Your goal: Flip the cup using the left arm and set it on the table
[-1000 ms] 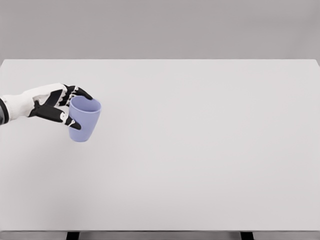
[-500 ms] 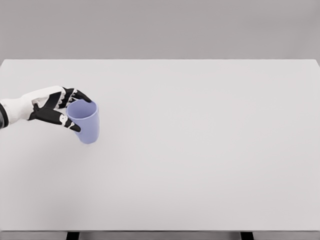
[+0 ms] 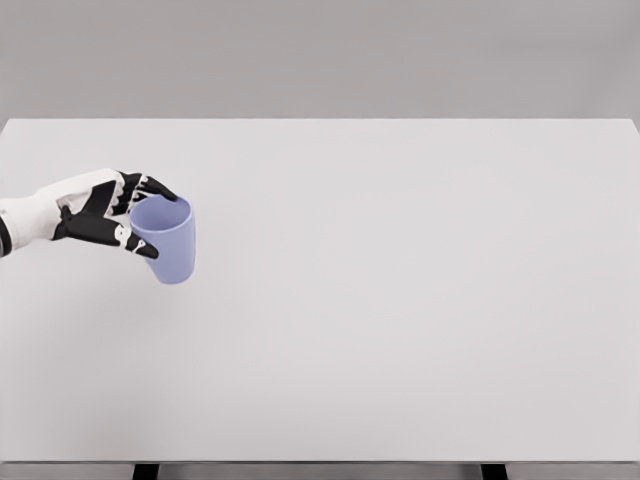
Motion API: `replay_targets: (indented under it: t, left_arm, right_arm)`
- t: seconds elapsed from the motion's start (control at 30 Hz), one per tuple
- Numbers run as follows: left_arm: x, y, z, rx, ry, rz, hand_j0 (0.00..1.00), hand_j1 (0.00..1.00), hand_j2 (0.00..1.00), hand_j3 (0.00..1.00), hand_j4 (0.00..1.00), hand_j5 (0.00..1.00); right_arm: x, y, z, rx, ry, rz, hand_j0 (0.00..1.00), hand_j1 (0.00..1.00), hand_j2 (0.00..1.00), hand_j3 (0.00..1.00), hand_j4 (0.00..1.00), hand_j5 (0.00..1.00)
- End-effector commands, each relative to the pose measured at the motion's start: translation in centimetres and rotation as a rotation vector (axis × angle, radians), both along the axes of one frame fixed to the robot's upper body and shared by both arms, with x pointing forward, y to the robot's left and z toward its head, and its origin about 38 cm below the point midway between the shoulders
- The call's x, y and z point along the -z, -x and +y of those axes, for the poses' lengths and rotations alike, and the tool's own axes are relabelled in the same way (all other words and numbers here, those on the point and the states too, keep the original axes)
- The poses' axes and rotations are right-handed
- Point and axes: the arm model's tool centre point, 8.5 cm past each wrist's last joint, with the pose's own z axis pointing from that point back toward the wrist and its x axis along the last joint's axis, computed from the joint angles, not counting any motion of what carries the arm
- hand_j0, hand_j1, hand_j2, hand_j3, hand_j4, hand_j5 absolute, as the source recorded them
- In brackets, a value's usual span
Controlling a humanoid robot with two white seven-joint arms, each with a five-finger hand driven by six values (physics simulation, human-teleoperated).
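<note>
A lilac cup [image 3: 168, 243] stands almost upright at the left of the white table [image 3: 400, 300], mouth up and leaning slightly left. My left hand [image 3: 128, 213] comes in from the left edge and is shut on the cup's rim, black fingers [image 3: 150, 186] curled over its left side and a thumb [image 3: 140, 246] against the wall. The cup's base is at the tabletop; whether it rests on it I cannot tell. The right arm does not show.
The table's front edge runs along the bottom of the view, with two dark legs [image 3: 146, 470] below it. A plain grey wall stands behind the far edge.
The cup has tipped from leaning right toward upright and dropped a little. My left hand has drawn slightly left with it, still holding the rim.
</note>
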Motion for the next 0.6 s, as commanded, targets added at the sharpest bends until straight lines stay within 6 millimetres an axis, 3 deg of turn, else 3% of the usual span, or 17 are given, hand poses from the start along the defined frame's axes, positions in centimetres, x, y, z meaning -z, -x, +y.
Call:
replay_targets:
  t: [0.0, 0.57]
  left_arm:
    - [-0.52, -0.20, 0.01, -0.003, 0.006, -0.014, 0.60, 0.60, 0.60, 0.60, 0.60, 0.60]
    - [0.21, 0.27, 0.65, -0.030, 0.035, -0.007, 0.60, 0.60, 0.60, 0.60, 0.60, 0.60]
  right_arm:
    - [0.00, 0.02, 0.01, 0.000, -0.001, 0.000, 1.00, 1.00, 1.00, 1.00, 1.00, 1.00]
    - [0.00, 0.02, 0.01, 0.000, -0.001, 0.000, 1.00, 1.00, 1.00, 1.00, 1.00, 1.00]
